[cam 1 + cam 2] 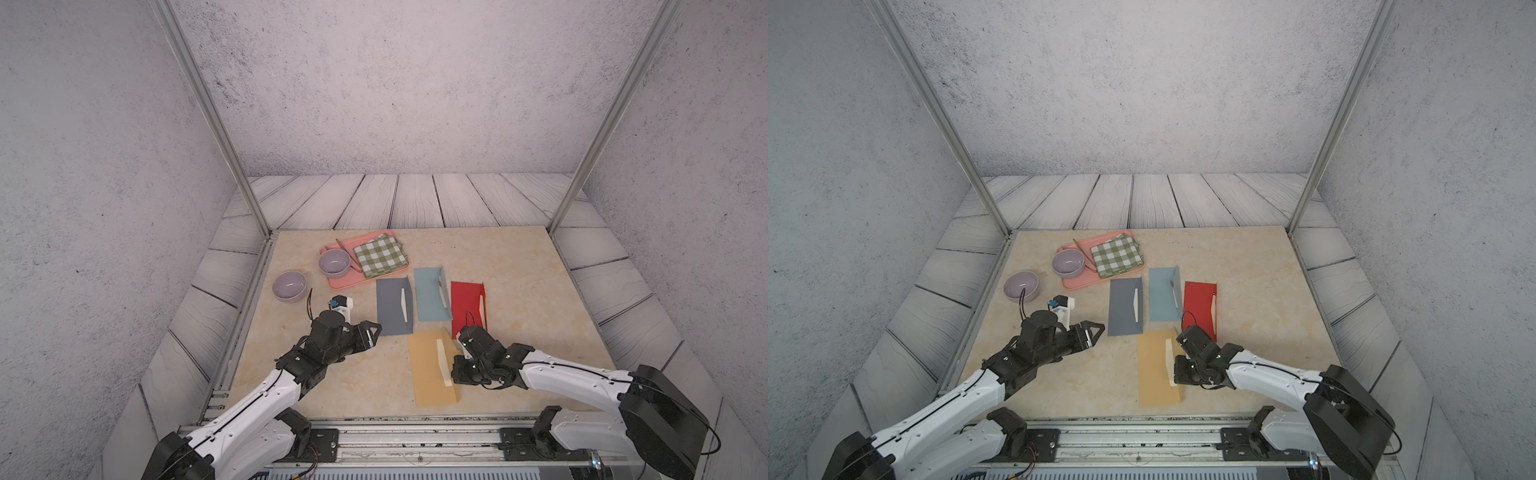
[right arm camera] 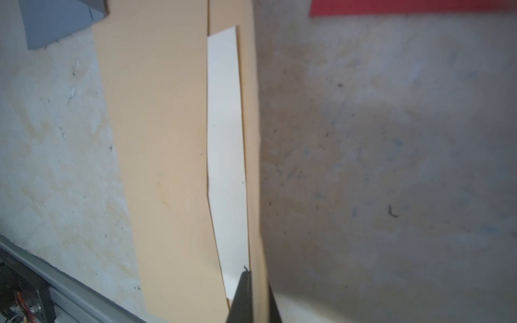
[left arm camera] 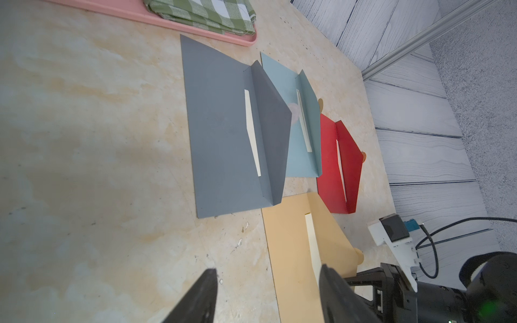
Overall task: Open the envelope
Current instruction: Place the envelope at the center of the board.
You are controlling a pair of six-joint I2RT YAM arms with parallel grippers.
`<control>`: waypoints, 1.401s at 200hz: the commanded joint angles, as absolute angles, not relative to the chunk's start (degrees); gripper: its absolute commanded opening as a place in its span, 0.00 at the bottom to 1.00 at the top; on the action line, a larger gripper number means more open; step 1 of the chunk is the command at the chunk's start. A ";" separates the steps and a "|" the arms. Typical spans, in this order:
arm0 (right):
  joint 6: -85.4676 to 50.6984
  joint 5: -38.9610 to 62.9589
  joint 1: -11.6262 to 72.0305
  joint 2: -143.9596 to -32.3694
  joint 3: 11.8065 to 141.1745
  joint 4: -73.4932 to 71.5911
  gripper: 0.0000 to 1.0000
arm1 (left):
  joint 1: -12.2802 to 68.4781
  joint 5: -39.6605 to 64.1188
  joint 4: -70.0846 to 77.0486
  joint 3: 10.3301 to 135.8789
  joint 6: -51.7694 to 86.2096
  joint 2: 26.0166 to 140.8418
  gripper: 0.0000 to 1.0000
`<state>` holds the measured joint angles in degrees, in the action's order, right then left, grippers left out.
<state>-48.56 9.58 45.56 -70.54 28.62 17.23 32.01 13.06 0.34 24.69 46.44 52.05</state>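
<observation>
Near the front edge of the surface (image 1: 519, 291), the tan envelope (image 1: 428, 370) lies flat while the right gripper (image 2: 256, 293), closed tight on its flap (image 3: 333, 237), holds that flap upright, probably to expose the card (image 2: 226, 139). The left gripper (image 1: 372, 336) hovers partly open and empty.

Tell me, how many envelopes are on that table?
4. A grey envelope, a light blue envelope and a red envelope lie side by side in a row; a tan envelope lies nearer the camera. None looks hidden.
</observation>
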 commanded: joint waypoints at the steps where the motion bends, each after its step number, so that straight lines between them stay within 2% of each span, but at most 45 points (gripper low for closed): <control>1: -48.08 10.40 45.62 -69.85 29.22 19.24 0.05 | 31.99 11.92 1.43 25.40 45.41 51.77 0.62; 66: -47.51 13.18 45.70 -72.32 30.71 19.96 0.04 | 31.99 11.26 1.98 25.14 45.79 50.59 0.62; 112: -47.95 11.49 45.66 -71.65 30.89 21.09 0.09 | 31.90 9.45 0.76 24.53 45.03 47.79 0.62; 127: -47.42 11.73 45.70 -71.51 31.31 21.03 0.14 | 31.90 8.75 1.14 23.98 44.42 46.74 0.62; 144: -47.30 11.13 45.71 -69.97 31.37 21.15 0.16 | 31.86 7.67 0.95 23.89 42.98 45.18 0.63; 157: -47.02 9.47 45.74 -67.42 31.51 21.91 0.26 | 31.90 6.28 0.43 24.12 41.51 43.88 0.65; 170: -47.07 5.03 45.70 -63.31 32.18 24.53 0.33 | 31.82 4.56 -0.17 24.70 39.48 42.85 0.66; 188: -46.66 -2.81 45.70 -56.48 33.23 27.82 0.50 | 31.82 1.13 -0.89 25.77 36.12 41.97 0.69; 204: -45.16 -14.13 45.61 -50.68 34.67 30.89 0.60 | 31.74 -2.92 -0.65 26.92 33.30 42.33 0.74; 226: -40.46 -32.70 45.63 -45.44 35.38 30.22 0.68 | 31.64 -10.72 0.18 29.49 29.80 45.20 0.84; 241: -34.61 -45.15 45.53 -43.53 33.42 23.81 0.75 | 31.19 -15.28 0.89 32.36 27.08 49.01 0.95; 250: -28.51 -52.31 45.24 -43.40 31.22 16.87 0.77 | 30.51 -17.78 0.58 34.70 25.80 51.88 1.00; 258: -21.31 -57.42 44.66 -44.21 29.23 8.29 0.77 | 29.56 -19.87 0.03 36.87 25.47 54.17 0.99; 280: -7.80 -56.49 39.68 -49.25 28.26 -4.40 0.79 | 26.04 -21.88 0.51 41.19 24.19 60.00 0.99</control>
